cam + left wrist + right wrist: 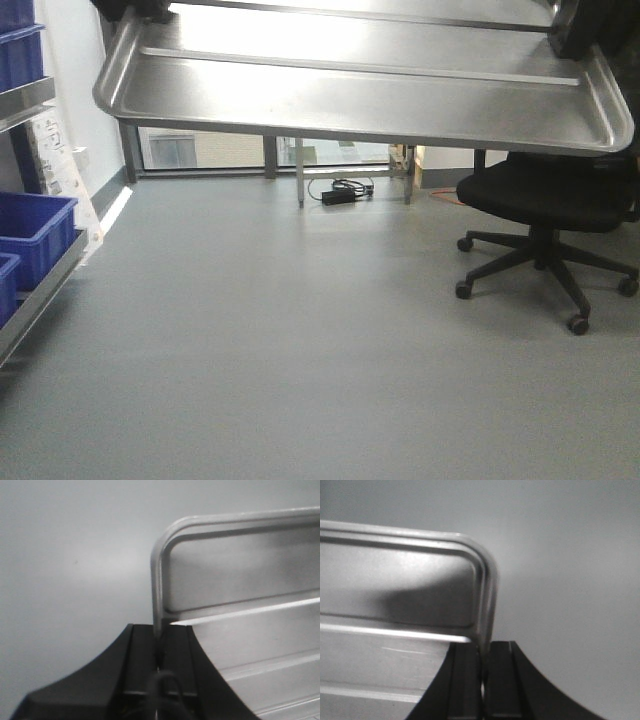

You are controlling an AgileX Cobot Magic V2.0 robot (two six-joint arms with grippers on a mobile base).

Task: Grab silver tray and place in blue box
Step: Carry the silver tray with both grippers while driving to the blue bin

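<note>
The left tool (159, 645) and right tool (482, 650) each clamp a short-side rim of the tray (360, 95), which hangs between them, clear of the floor (300, 350). Keep both tools level and matched in speed: the thin, polished steel rim looks slippery. Corners are rounded; two ridges run lengthwise.

Shiny silver tray (380, 100): smooth brushed metal w/ bright glare on its base & ridges. The left gripper (159, 635) & right gripper (484, 647) are black, matt, plastic-looking. The room floor (300, 350) is grey, smooth, w/ a faint sheen. The blue bins (35, 235) are glossy plastic. The office chair (545, 195) has a black matt seat, prob. fabric.
</note>
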